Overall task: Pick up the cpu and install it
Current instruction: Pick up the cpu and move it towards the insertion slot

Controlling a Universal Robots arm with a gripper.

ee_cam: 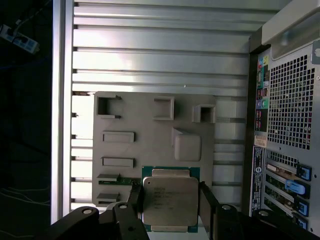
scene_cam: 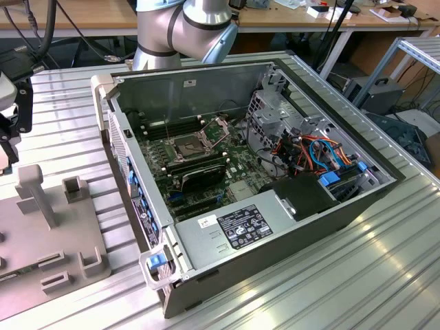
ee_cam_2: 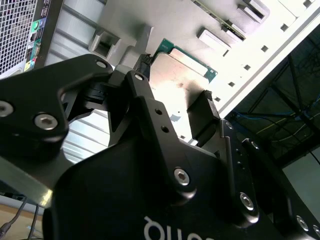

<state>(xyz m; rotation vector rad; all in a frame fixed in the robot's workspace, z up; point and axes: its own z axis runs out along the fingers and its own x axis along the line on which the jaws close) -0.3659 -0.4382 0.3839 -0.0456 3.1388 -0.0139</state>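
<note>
The gripper [ee_cam: 170, 201] is closed on the cpu [ee_cam: 169, 192], with a black finger [ee_cam: 136, 197] pressed to each of two opposite sides and the silver lid facing up. The second wrist view shows the same hold on the cpu [ee_cam_2: 181, 75] by the gripper [ee_cam_2: 176, 79]. The chip sits at the edge of a grey fixture plate [ee_cam: 150, 150]; I cannot tell whether it rests there or is just clear of it.

A rounded square pad [ee_cam: 187, 147] stands nearest on the plate, with hollow blocks [ee_cam: 163, 107] along the plate's opposite edge. The open computer case [scene_cam: 275, 227] lies just beside the plate, and its rear panel [ee_cam: 287, 110] is near the gripper. Inside the case, the socket [scene_cam: 187, 146] has its frame swung up, with a graphics card [scene_cam: 199, 177] beside it. Bare ribbed table [ee_cam: 160, 60] stretches beyond the plate.
</note>
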